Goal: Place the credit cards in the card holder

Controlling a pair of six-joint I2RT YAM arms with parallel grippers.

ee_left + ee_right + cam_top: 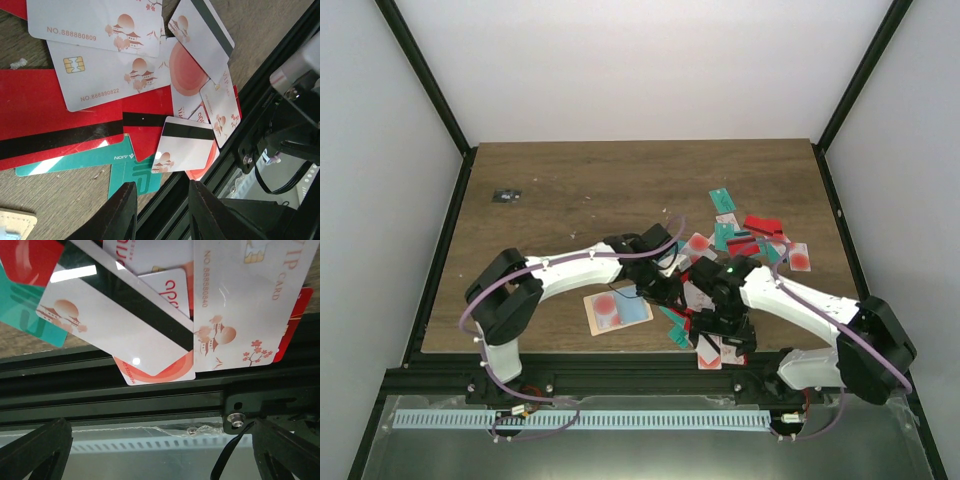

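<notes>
The tan card holder (592, 318) lies open near the table's front edge, with a red-circle card and a blue card on it; its corner shows in the left wrist view (15, 223). Credit cards (760, 240) are strewn on the right, and more (708, 350) hang over the front edge. My left gripper (672, 285) is open and empty, its fingers (122, 212) just above teal, red and white cards (115, 75). My right gripper (722, 328) is wide open and empty; its fingertips (35, 450) hang over the black rail below overhanging white cards (240, 315).
A black aluminium rail (150, 385) runs along the table's front edge under the overhanging cards. A tiny dark flat object (506, 196) lies at the far left. The two arms cross closely over the card pile. Black frame posts stand at both sides.
</notes>
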